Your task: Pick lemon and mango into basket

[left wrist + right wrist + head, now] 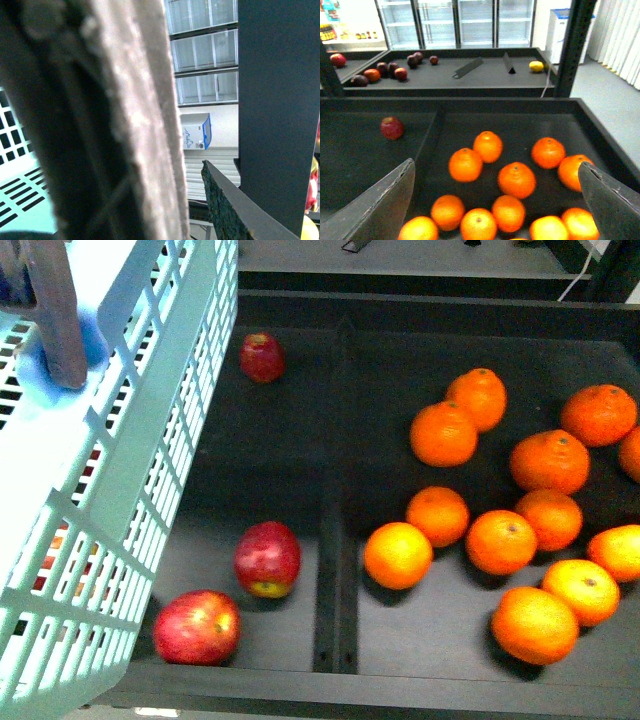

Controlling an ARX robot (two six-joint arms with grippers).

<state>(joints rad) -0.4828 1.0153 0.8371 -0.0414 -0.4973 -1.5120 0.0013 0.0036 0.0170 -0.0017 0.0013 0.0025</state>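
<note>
The light teal basket (120,490) fills the left of the front view, raised and tilted, its brown handle (55,310) at the top left. In the left wrist view that handle (125,125) crosses close in front of the camera, and my left gripper (175,200) is shut on it, with one dark finger (235,210) showing beside it. A small yellow lemon (536,66) lies on the far shelf in the right wrist view. My right gripper (495,210) hangs open above the oranges with nothing between its fingers. The mango is out of view.
Several oranges (500,540) lie in the right compartment of the black tray, red apples (267,558) in the left one, with a divider (335,540) between. The far shelf holds dark red fruits (385,70). A black post (572,45) stands at its right.
</note>
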